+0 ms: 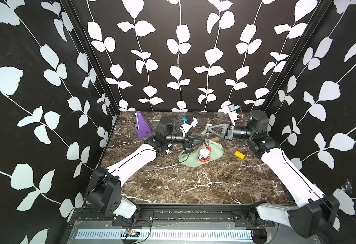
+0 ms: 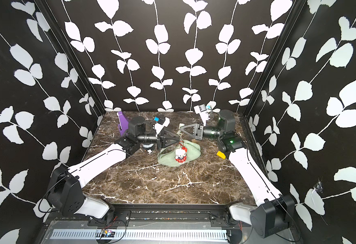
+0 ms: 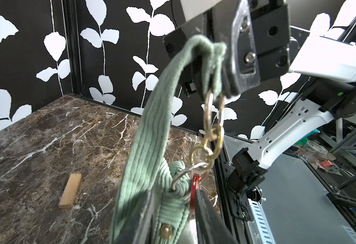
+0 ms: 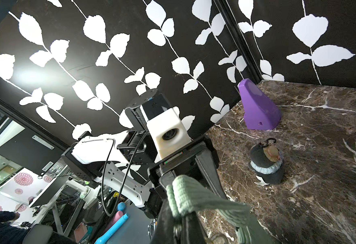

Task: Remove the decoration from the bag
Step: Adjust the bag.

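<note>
The sage-green bag lies mid-table in both top views. On it rests the decoration, a small white plush in red plaid, hung by a red clip near the bag's silver ring and gold chain. My right gripper is shut on the folded strap, holding it up above the bag. My left gripper is closed round the bag's corduroy end by the ring, the red clip lying against one finger.
A purple wedge stands at the back left. A yellow block lies right of the bag, a wooden block behind it. A small dark doll sits by the left arm. Patterned walls close three sides.
</note>
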`<act>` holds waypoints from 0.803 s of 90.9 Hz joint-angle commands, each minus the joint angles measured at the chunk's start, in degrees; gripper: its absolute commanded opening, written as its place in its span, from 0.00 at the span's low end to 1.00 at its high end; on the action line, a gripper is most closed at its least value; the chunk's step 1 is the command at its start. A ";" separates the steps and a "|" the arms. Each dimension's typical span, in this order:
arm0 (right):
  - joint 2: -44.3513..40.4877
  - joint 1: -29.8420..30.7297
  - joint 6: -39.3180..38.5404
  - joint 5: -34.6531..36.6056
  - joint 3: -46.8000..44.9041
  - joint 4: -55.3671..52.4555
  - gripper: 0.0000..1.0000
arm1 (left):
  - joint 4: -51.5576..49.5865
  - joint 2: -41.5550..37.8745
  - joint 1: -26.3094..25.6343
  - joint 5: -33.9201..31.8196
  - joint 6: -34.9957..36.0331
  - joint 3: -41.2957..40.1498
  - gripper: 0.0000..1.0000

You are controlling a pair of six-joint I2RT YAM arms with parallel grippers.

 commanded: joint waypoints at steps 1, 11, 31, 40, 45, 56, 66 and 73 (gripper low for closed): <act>0.26 0.61 0.56 -2.77 2.60 3.71 0.00 | -1.04 -1.13 -0.12 0.69 2.81 -0.35 0.34; 0.57 1.13 -0.06 -4.78 2.77 3.60 0.00 | -1.26 0.12 -0.13 1.76 4.00 0.65 0.32; 0.76 1.40 -1.19 -5.65 3.91 2.07 0.00 | -0.10 1.20 -0.83 5.99 3.94 1.56 0.29; 0.93 1.49 -1.52 -5.87 4.21 1.72 0.00 | 1.50 1.48 -0.86 7.31 2.71 1.44 0.28; 1.10 1.57 -1.59 -6.04 4.30 1.67 0.00 | 2.63 1.51 -0.94 7.96 1.89 1.43 0.29; 1.34 1.73 -1.58 -6.51 4.47 1.52 0.00 | 3.52 1.25 -1.01 8.63 1.38 1.35 0.31; 1.39 1.86 -1.78 -6.84 4.48 1.42 0.00 | 3.49 1.18 -1.05 10.04 0.86 1.69 0.34; 1.51 1.84 -2.67 -6.19 4.54 0.37 0.00 | 3.77 1.56 -1.23 11.35 0.19 2.02 0.31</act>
